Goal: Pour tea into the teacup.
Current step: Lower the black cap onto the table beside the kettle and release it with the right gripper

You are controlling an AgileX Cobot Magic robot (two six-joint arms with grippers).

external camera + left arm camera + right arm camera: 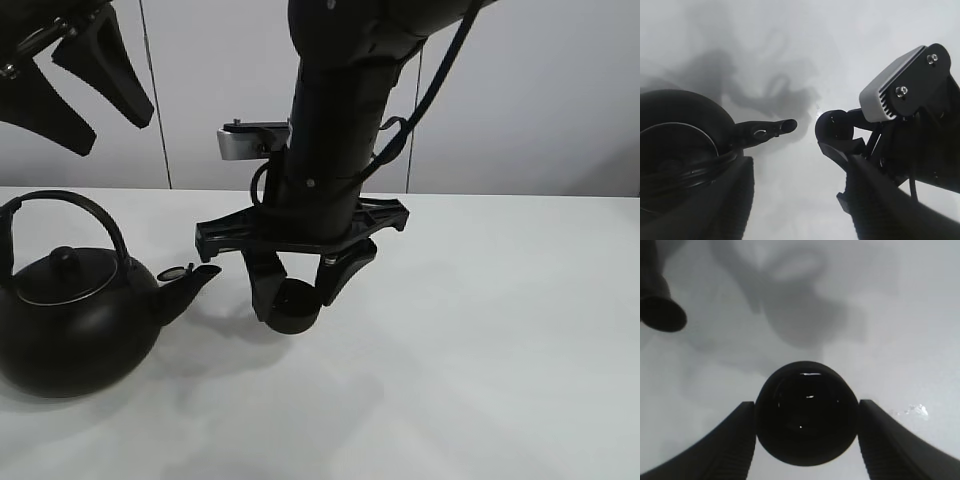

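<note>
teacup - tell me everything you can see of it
The teacup is a small round matte-black bowl with no handle, upright, mouth up. Its inside is dark with a few glints; whether it holds anything cannot be told. The right gripper clamps it from two sides, on or just above the white table, beside the spout of the kettle but apart from it.

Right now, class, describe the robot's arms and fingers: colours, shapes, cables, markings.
The right arm is a thick black round column with a black cable looping alongside and a silver ribbed camera housing. All fingers are black, tapering wedges.
</note>
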